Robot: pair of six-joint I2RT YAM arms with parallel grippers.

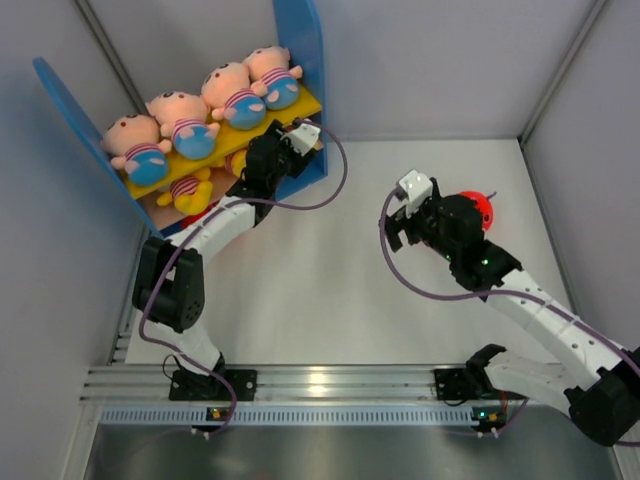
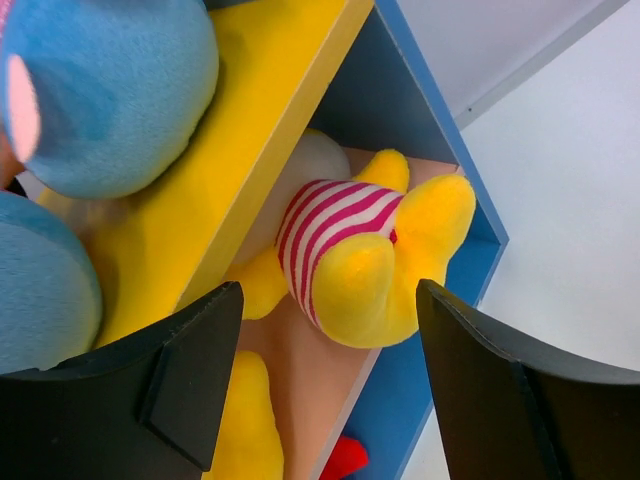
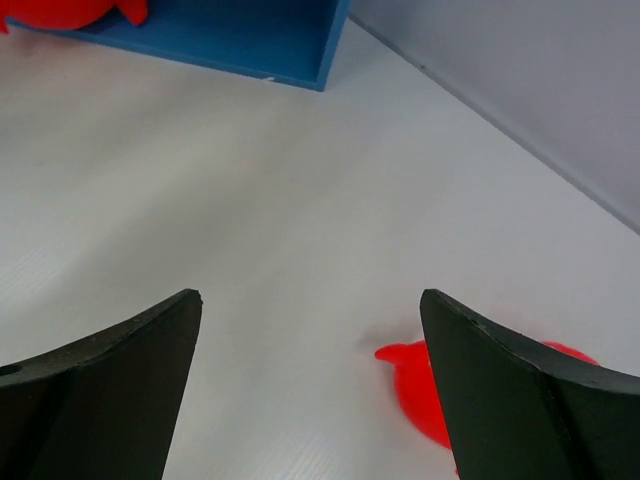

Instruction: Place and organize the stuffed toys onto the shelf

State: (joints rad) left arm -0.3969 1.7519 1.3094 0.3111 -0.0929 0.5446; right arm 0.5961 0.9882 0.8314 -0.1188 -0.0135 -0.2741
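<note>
On the shelf (image 1: 300, 50), four pink-faced dolls (image 1: 187, 125) line the upper board and a yellow toy (image 2: 370, 260) sits below, your left gripper (image 2: 330, 300) open before it — while your right gripper (image 3: 310, 300), also open and empty, hovers over a red monster (image 3: 425, 390) not yet shelved, on the desk (image 3: 250, 200).

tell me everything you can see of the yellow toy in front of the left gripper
The yellow toy is soft plush, bright yellow with stubby limbs and a red-and-white striped shirt; its face is hidden. It lies on the tan-pink lower board of the shelf, under the yellow upper board, close to the blue side panel. The open left gripper frames it without touching it.
</note>
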